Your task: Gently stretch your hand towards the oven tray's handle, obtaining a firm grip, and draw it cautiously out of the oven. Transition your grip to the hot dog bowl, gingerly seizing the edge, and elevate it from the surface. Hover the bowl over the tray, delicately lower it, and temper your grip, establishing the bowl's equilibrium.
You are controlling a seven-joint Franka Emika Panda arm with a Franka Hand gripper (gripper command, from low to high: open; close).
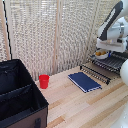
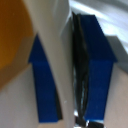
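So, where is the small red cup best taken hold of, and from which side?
Probably by its rim, from above, straddling the thin wall. The red cup stands upright with its mouth open upward, and the black fabric bin stands close at the exterior view's left.

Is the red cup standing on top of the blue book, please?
No, the cup stands on the bare table, clearly apart from the book, towards the exterior view's left.

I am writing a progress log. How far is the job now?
Looks done: the oven tray is pulled out, and the hot dog bowl is over it. In hand: the gripper is at the bowl; whether it holds, I cannot tell. Left: release and retreat.
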